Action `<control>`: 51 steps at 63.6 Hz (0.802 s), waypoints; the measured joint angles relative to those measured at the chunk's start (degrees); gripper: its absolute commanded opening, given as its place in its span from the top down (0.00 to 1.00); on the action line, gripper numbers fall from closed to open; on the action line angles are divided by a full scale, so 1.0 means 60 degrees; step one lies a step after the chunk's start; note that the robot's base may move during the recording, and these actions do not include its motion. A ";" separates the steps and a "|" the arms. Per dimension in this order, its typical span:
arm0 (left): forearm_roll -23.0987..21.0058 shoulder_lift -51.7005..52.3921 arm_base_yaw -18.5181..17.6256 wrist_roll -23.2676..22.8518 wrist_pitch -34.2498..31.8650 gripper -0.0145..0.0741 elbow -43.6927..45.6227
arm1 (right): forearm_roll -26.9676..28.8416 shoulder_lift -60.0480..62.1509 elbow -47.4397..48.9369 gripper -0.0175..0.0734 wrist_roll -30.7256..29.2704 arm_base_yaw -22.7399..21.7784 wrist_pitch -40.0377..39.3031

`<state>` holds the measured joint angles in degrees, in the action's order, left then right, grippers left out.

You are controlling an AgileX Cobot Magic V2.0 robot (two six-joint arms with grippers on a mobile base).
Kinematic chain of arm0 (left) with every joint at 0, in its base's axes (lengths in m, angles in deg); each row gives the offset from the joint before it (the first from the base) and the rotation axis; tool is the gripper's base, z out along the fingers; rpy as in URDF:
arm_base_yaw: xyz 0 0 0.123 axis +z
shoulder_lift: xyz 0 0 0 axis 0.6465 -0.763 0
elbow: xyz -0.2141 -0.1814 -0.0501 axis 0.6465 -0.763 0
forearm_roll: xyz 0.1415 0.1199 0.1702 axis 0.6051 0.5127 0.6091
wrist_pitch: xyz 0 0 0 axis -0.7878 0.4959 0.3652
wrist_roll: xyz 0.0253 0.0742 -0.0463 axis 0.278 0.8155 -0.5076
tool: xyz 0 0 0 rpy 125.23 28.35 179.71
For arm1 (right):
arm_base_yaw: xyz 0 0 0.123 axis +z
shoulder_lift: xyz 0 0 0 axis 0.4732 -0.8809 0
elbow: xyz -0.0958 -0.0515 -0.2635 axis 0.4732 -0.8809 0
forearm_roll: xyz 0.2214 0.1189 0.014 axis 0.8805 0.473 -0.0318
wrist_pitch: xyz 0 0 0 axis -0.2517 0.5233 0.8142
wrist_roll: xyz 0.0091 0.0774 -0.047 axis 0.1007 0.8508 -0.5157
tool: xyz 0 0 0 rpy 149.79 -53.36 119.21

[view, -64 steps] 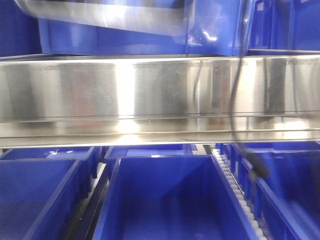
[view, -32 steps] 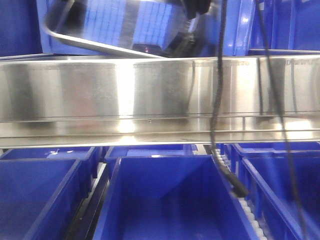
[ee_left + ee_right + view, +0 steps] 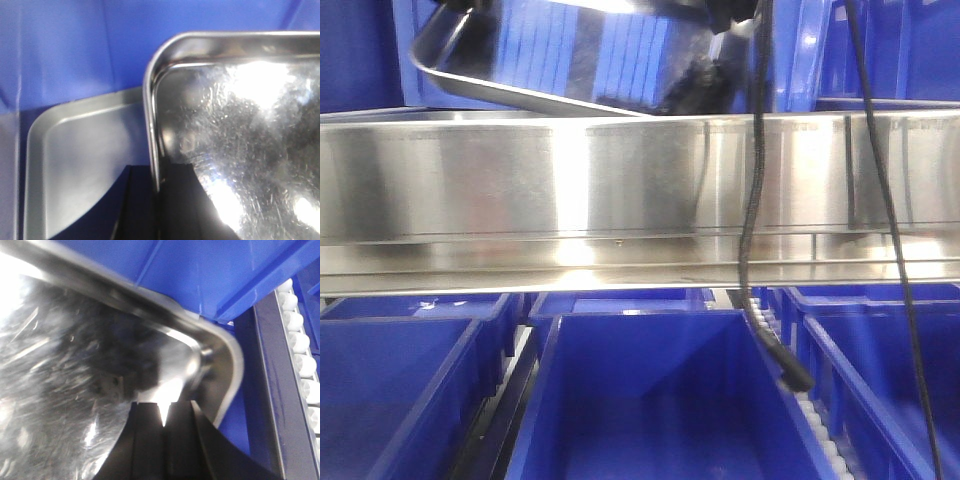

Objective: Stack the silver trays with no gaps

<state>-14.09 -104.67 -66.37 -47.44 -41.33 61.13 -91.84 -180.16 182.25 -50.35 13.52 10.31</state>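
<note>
Well, the carrying step is on. One shiny tray [image 3: 560, 60] hangs tilted in the air at 12 o'clock in the front view, above the long steel rail [image 3: 620, 190] and the blue bins [image 3: 660, 400] (a black cable [image 3: 752, 250] dangles across the lot).

Seen from the left wrist, the left gripper [image 3: 156, 172] has its dark fingers pinched tight on the tray's rolled rim just below a rounded corner, one finger inside and one outside. The right gripper [image 3: 163, 412] looks to have its fingers apart over the tray's inside near another corner, not pinching the rim, though glare makes it harder to read.

The second tray [image 3: 75, 165] lies lower down, toward 8 o'clock of the held corner, on a blue surface. Its own corner shows out beside the lifted one. The two are plainly apart and not lined up.

By my reckoning, the next move calls for shifting the held tray toward 9 o'clock in that left wrist view until the corners match. Then it needs levelling and lowering squarely so the sloped sides nest. Any tilt or offset would likely leave one rim riding high, with a gap.
</note>
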 measured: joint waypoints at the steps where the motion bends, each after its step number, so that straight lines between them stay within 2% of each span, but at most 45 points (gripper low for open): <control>1: 0.0000 0.0000 0.0000 0.0000 0.0016 0.86 0.0000 | 0.0021 0.0000 0.0000 0.89 0.0000 0.0000 0.0000; 8: 0.0018 0.0000 0.0060 -0.0020 0.0167 0.83 0.0017 | 0.0083 0.0000 0.0000 0.89 0.0000 0.0000 0.0000; 21: 0.0339 0.0000 0.0094 -0.0005 0.0816 0.58 0.0017 | 0.0195 0.0121 0.0000 0.89 -0.0017 0.0000 -0.0206; 29: 0.0361 0.0000 0.0114 -0.0020 0.0838 0.51 0.0017 | 0.0422 0.0182 0.0000 0.89 -0.0293 0.0000 -0.0367; 43: 0.0252 0.0000 0.0114 -0.0051 0.0874 0.52 0.0017 | 0.0576 0.0199 0.0000 0.89 -0.0535 0.0000 -0.0408; 47: 0.0062 0.0000 0.0114 -0.0067 0.0874 0.58 0.0017 | 0.0576 0.0199 0.0000 0.89 -0.0549 0.0000 -0.0408; 51: -0.0151 0.0018 0.0114 -0.0067 0.0874 0.72 0.0017 | 0.0576 0.0205 0.0000 0.89 -0.0557 0.0000 -0.0408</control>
<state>-14.99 -104.56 -65.69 -47.85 -36.08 61.23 -88.39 -178.93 182.25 -53.69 13.52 7.86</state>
